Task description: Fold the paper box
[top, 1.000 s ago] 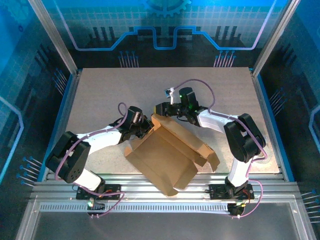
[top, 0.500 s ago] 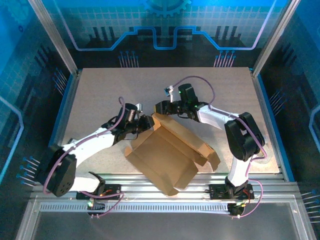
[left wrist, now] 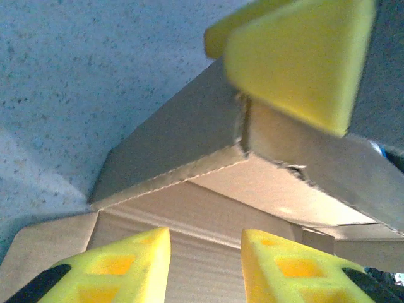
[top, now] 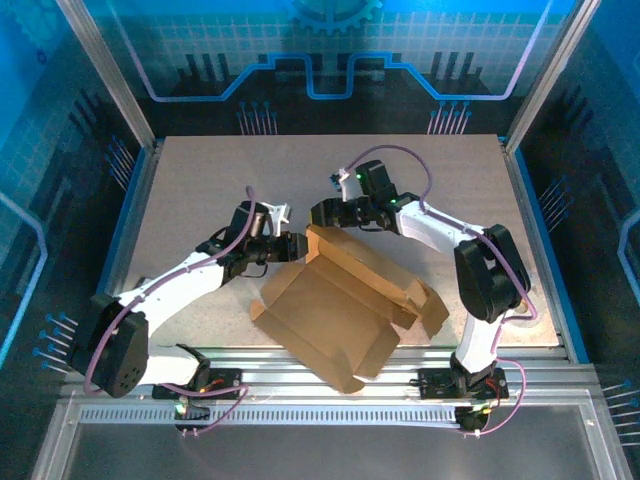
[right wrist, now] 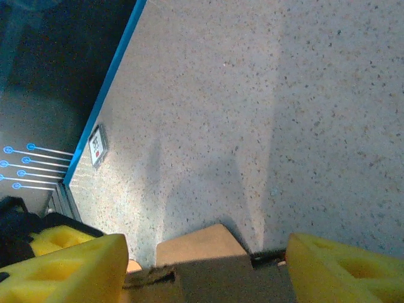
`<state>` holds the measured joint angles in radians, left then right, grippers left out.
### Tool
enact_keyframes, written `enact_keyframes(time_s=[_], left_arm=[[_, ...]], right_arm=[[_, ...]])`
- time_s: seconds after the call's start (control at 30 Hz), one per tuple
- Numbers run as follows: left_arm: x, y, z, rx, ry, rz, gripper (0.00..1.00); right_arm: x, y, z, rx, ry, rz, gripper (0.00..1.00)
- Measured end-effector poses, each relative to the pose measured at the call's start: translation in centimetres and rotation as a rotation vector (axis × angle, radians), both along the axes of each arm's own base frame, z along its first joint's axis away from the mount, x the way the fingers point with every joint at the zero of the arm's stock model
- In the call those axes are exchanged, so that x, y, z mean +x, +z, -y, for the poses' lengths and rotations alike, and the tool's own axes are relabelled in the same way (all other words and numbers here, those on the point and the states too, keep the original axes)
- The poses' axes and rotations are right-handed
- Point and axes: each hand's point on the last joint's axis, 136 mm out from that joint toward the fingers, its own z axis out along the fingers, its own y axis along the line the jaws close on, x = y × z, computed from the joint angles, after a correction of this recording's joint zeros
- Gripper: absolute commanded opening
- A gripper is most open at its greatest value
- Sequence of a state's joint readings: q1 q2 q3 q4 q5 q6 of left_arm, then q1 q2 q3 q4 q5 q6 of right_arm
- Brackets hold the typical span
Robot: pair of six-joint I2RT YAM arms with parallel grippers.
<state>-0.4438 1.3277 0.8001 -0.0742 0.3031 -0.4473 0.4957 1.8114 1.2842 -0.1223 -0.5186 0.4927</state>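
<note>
One paper box (top: 340, 300) lies beside left fingers (left wrist: 126, 265) and right fingers (right wrist: 69, 268), both pairs parted, holding nothing.

This is a robotics lab cell. A speckled table (top: 200, 190) sits inside a frame of aluminium posts (top: 105, 70). Blue panels (top: 330, 50) printed with circuit-line graphics close off its far and side edges. A slotted aluminium rail (top: 280, 375) along the near edge carries two cabled arm bases (top: 205, 384).
</note>
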Motion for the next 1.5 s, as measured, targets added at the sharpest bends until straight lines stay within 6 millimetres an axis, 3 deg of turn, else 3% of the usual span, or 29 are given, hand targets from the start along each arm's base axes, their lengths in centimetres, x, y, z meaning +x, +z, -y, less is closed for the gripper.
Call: enact_keyframes(time_s=[0.2,0.4,0.57,0.67,0.8,0.9,1.1,1.2,1.5], left_arm=[[0.9,2.6,-0.1,-0.026,0.009,0.056,0.40],[2.6,5.1,-0.9,-0.049,0.041,0.080,0.56],[4.3,7.1,0.2,-0.068,0.004,0.084,0.57],[5.3,6.5,1.0,-0.057,-0.024,0.052,0.56],[5.5,3.8,1.4,-0.032,-0.049,-0.026,0.55],[5.2,2.4,1.5,-0.018,-0.064,-0.070,0.53],[4.8,2.0,1.8,-0.030,-0.081,-0.085,0.49],[4.2,0.7,1.6,-0.028,-0.083,-0.111,0.48],[3.9,0.8,1.8,-0.063,-0.078,-0.086,0.46]], right_arm=[[-0.5,1.2,0.7,-0.015,-0.003,0.017,0.68],[-0.7,2.0,1.5,-0.034,-0.017,0.034,0.68],[-1.9,3.6,3.2,-0.058,-0.042,0.064,0.68],[-3.4,5.1,4.6,-0.088,-0.058,0.089,0.68],[-5.7,6.1,7.5,-0.138,-0.104,0.097,0.69],[-7.3,5.6,10.5,-0.192,-0.173,0.070,0.69],[-11.7,4.3,15.7,-0.303,-0.322,-0.011,0.67],[-13.9,4.5,17.2,-0.312,-0.367,-0.036,0.65],[-18.9,5.6,19.0,-0.259,-0.418,-0.077,0.62]])
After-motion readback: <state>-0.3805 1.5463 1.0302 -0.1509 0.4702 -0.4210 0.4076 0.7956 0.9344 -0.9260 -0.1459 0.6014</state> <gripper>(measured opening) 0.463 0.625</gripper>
